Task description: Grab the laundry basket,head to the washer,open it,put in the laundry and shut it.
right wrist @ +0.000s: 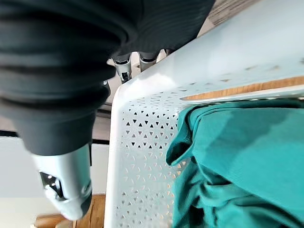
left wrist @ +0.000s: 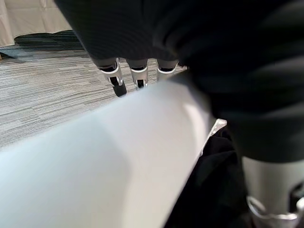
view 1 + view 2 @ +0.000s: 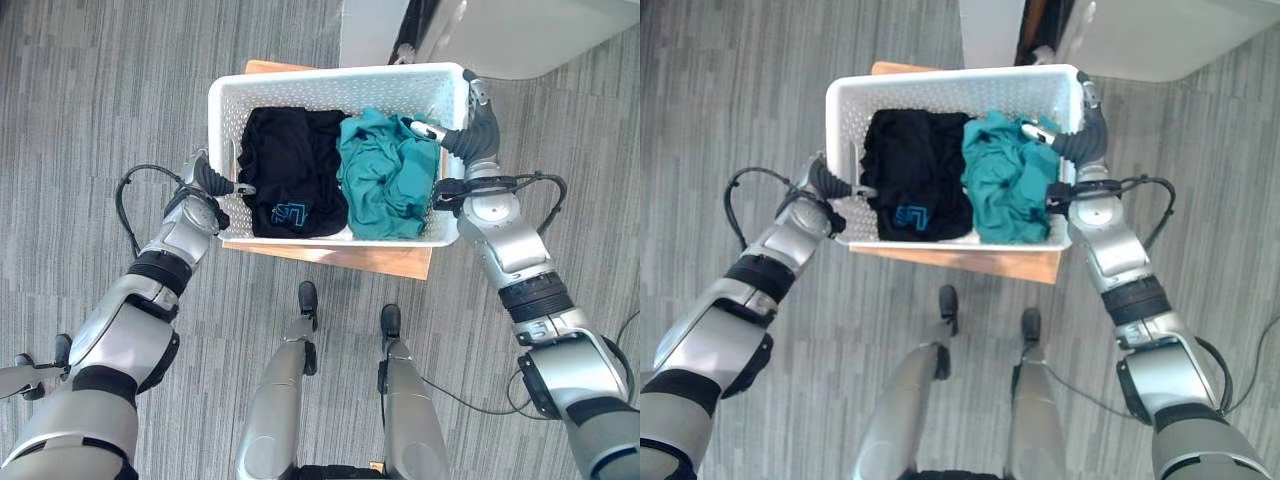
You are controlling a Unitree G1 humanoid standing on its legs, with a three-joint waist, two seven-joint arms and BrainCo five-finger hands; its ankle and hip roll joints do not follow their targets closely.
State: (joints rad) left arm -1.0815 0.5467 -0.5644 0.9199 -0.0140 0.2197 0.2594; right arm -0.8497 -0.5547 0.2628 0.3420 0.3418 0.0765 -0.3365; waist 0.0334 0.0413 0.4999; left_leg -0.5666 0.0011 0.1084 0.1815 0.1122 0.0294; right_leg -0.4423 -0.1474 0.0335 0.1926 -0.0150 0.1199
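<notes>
Here we note the white laundry basket (image 3: 335, 85) resting on the wooden surface (image 3: 385, 262), long axis spanning between left hand (image 3: 205, 180) and right hand (image 3: 462, 125), each open over an end rim.

Both arms extend forward and slightly inward, elbows bent, forearms angled up toward a common object between them.

Left hand (image 3: 205, 180): the wrist cover sits at the object's left side. The thumb (image 3: 243, 188) reaches inward over the rim. In the left wrist view, the fingers (image 2: 116, 80) run down the outer face of the wall, open and straight; the rim hides part of the hand.

Right hand (image 3: 470, 135): the wrist is bent, its cover pressed against the object's right far corner. The thumb (image 3: 428, 130) lies over the rim, pointing inward. In the right wrist view, the fingers (image 1: 124, 69) pass down behind the outer wall.
</notes>
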